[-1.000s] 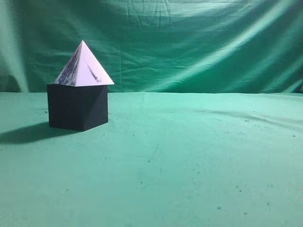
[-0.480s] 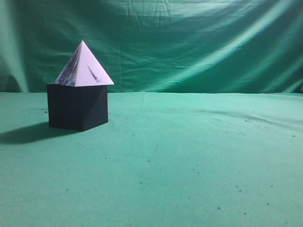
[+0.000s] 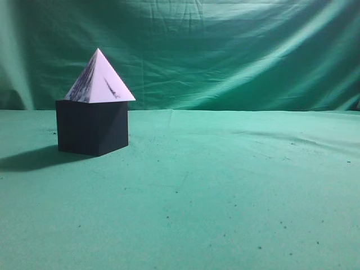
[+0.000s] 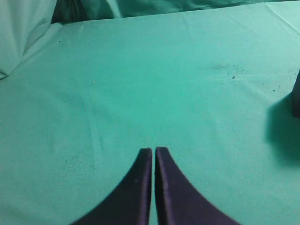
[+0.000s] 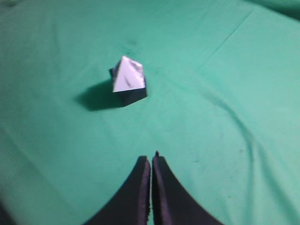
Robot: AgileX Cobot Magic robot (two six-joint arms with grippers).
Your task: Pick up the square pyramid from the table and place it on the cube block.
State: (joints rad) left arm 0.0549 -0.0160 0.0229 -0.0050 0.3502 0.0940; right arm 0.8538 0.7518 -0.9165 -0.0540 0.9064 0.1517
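Observation:
The square pyramid (image 3: 99,80), pale lilac with dark smudges, sits upright on top of the dark cube block (image 3: 92,127) at the left of the green table (image 3: 225,191). The right wrist view shows the same stack from above, pyramid (image 5: 126,75) on cube (image 5: 132,95), well ahead of my right gripper (image 5: 151,158), which is shut and empty. My left gripper (image 4: 153,149) is shut over bare cloth, holding nothing. A dark edge of the cube (image 4: 296,96) shows at the right border of the left wrist view. Neither gripper appears in the exterior view.
A wrinkled green cloth backdrop (image 3: 225,50) hangs behind the table. The cloth on the table has folds and small dark flecks (image 4: 233,71). The stack casts a shadow (image 3: 34,157) to its left.

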